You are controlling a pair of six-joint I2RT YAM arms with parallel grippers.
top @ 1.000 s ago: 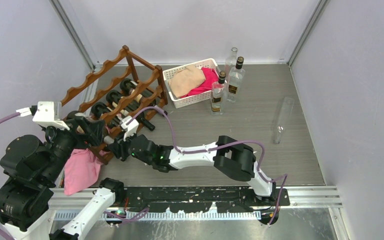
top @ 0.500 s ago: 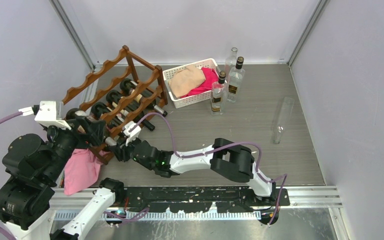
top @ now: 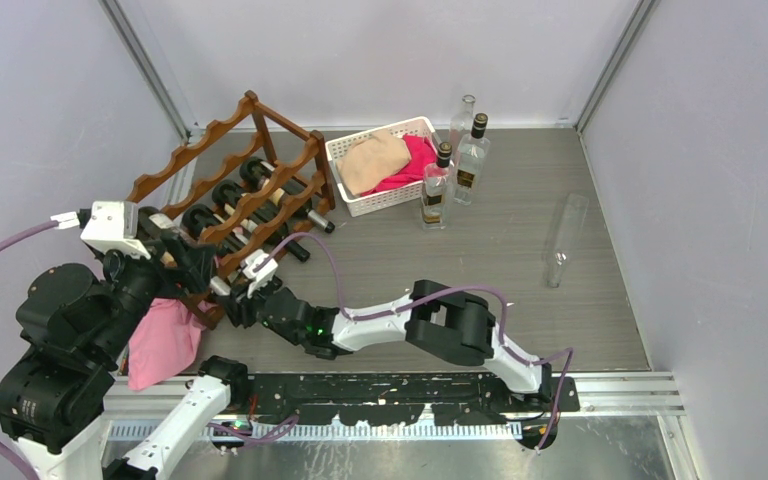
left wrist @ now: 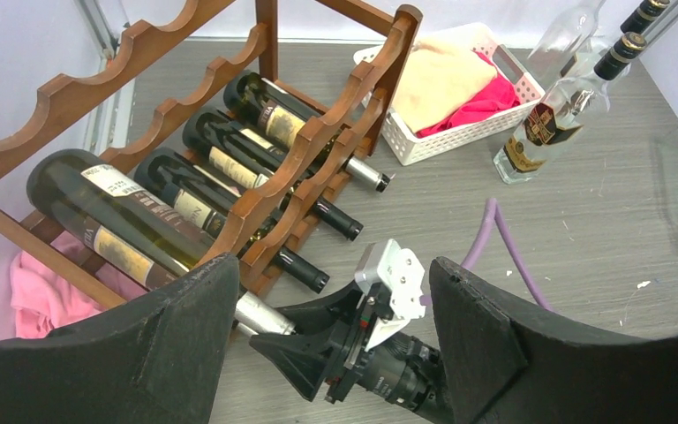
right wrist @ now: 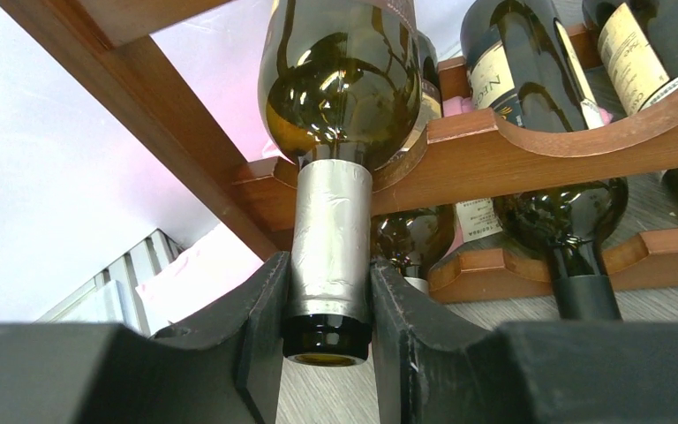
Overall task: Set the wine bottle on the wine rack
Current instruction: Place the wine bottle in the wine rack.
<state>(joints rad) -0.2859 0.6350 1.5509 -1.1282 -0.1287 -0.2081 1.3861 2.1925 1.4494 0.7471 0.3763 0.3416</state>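
- Rack contents: the wine rack [left wrist: 313,146] holds several dark bottles [left wrist: 269,115] lying on their sides in the scallops of its rails, side by side, with their necks sticking out past the front rail.
- Wine bottle [right wrist: 340,79]: it lies in the rack at the end nearest the arms. Its shoulder sits in a scallop of the front rail and its silver-foiled neck pokes out in front.
- Its long axis runs across the rails. The base points back into the rack toward the left wall, and the mouth points out toward the right arm.
- The right fingers [right wrist: 269,309] are closed on that foil neck, one on each side, just above the mouth.
- The left fingers [left wrist: 185,336] stand wide apart with nothing between them, hovering near the front of the rack above the right wrist.
- A white basket [top: 385,201] sits on the counter [top: 460,260] just beside the rack's far end. It holds a tan cloth [top: 372,160] and a pink cloth [top: 417,158], side by side.
- Three clear bottles [top: 438,190] stand upright next to the basket, on its right.
- A clear glass vessel [top: 563,240] lies on its side, well apart to the right.
- A loose pink rag [top: 165,345] lies on the counter beside the rack's near end.
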